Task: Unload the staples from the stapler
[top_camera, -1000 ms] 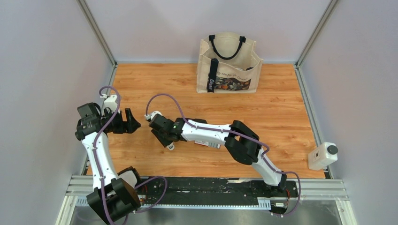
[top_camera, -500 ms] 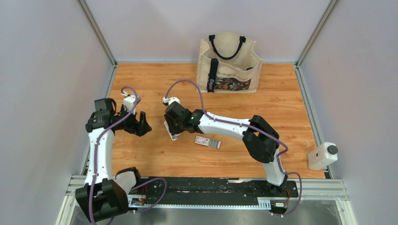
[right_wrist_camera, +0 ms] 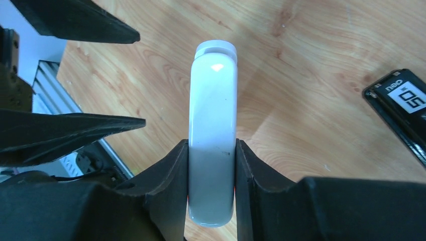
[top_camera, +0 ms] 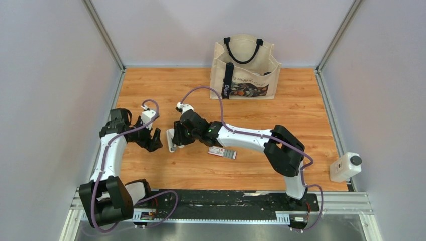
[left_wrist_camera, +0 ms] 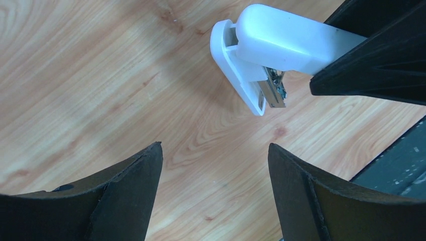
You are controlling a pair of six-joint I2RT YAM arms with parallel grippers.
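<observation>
My right gripper [top_camera: 177,138] is shut on a white stapler [top_camera: 172,140] and holds it above the wooden table. In the right wrist view the stapler [right_wrist_camera: 212,115] sticks out forward between the two fingers [right_wrist_camera: 171,170]. My left gripper [top_camera: 153,141] is open and empty just left of the stapler's free end. In the left wrist view the stapler [left_wrist_camera: 281,42] is ahead of the open left gripper [left_wrist_camera: 215,148], apart from it, with a metal part [left_wrist_camera: 274,93] showing at its end. No loose staple strip shows.
A small red-and-white box [top_camera: 222,152] lies on the table [top_camera: 301,125] under the right forearm; a dark box with a white label [right_wrist_camera: 399,108] shows at the right of the right wrist view. A tote bag [top_camera: 244,68] stands at the back. A white jug [top_camera: 345,166] sits at the right edge.
The right gripper has lifted the stapler a little, and the forearm has come off the small box. The left gripper has moved right and nearer, closing in on the stapler's end.
</observation>
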